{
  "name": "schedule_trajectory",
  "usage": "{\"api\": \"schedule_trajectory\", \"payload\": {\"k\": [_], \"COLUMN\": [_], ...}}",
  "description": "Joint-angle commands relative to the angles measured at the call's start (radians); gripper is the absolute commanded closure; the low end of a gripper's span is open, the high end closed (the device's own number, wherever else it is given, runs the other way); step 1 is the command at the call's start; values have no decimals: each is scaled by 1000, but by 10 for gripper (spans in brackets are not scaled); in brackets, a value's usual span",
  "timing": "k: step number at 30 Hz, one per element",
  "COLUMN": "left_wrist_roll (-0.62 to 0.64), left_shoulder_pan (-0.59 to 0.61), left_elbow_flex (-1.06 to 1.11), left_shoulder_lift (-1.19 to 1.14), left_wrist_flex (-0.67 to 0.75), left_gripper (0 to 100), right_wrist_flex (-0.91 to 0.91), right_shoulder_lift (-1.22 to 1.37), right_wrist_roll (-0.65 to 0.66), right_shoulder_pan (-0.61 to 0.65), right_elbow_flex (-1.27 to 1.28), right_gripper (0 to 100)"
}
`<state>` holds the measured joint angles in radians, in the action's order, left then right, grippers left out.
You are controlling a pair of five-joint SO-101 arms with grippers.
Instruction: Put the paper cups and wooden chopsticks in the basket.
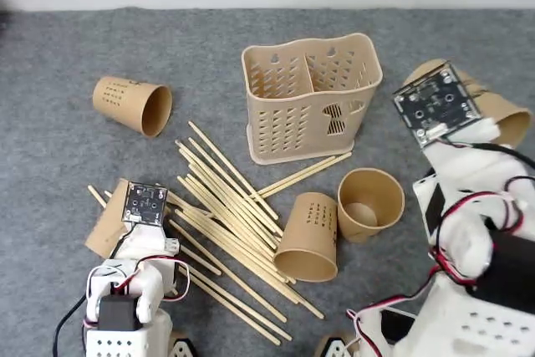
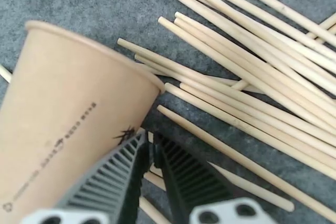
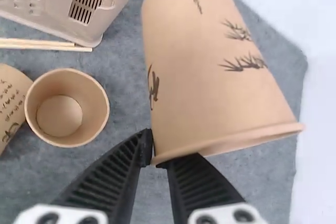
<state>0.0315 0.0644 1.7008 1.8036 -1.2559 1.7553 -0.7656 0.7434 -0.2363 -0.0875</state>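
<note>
Paper cup (image 3: 210,66) is held on its side above the desk (image 1: 67,165), right of the basket (image 1: 311,98). The right tool (image 3: 157,156) is clamped on its rim, one finger against the outer wall. A second cup (image 2: 63,129), also on its side, lies just beside the left tool (image 2: 150,142), whose fingers are pressed together over scattered wooden chopsticks (image 2: 252,87) in front of the basket.
</note>
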Motion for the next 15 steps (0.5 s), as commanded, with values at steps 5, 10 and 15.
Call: {"api": "schedule_trajectory", "payload": {"k": [5, 10, 15], "left_wrist_roll": [8, 8, 8], "left_shoulder_pan": [0, 0, 0], "left_elbow_flex": [-18, -18, -18], "left_shoulder_lift": [15, 15, 15], "left_wrist_flex": [-5, -5, -5], "left_gripper": [986, 986, 986], "right_wrist_flex": [47, 45, 45], "right_shoulder_lift": [-10, -10, -21], "right_wrist_roll": [-80, -78, -77], "right_shoulder_pan": [7, 44, 166], "right_elbow_flex": [-11, 196, 373], "right_gripper": [988, 988, 988]}}
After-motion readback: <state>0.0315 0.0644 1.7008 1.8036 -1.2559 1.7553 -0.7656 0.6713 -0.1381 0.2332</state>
